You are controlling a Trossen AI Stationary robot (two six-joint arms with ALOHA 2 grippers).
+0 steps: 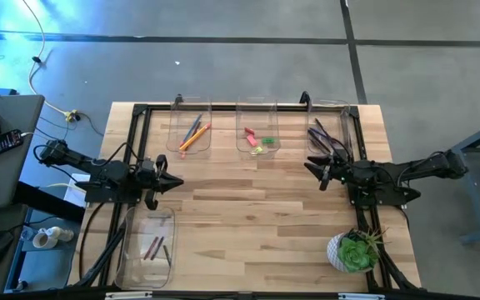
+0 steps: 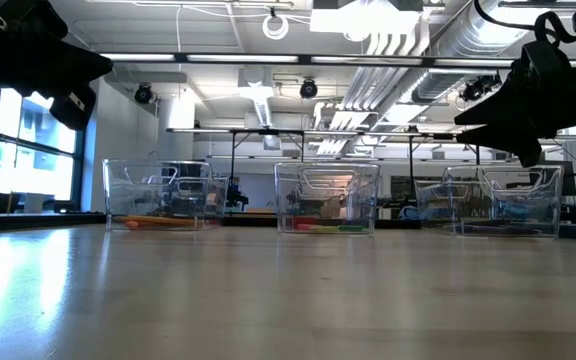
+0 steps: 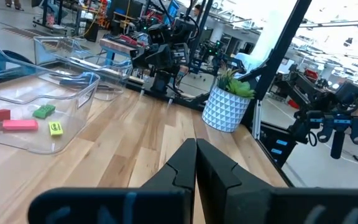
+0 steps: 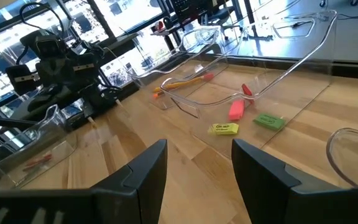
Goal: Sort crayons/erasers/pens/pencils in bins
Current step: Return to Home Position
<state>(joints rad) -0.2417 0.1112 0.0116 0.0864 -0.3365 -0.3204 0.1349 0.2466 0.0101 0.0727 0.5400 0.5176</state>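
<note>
Three clear bins stand along the table's far edge. The left one (image 1: 190,129) holds orange and blue pencils (image 4: 185,82). The middle one (image 1: 257,133) holds erasers: pink (image 4: 236,109), green (image 4: 268,121) and yellow (image 4: 224,129). The right one (image 1: 330,129) holds dark pens (image 1: 319,132). A longer bin (image 1: 148,246) at the near left holds reddish crayons (image 1: 153,247). My left gripper (image 1: 173,182) hovers shut over the table's left side, its fingertips (image 3: 196,162) together. My right gripper (image 1: 313,169) hovers open over the right side, with nothing between its fingers (image 4: 199,165).
A green potted plant (image 1: 355,250) in a white patterned pot stands at the near right corner. A black frame (image 1: 140,112) runs along the table's far and side edges. Bare wooden tabletop (image 1: 248,217) lies between the two arms.
</note>
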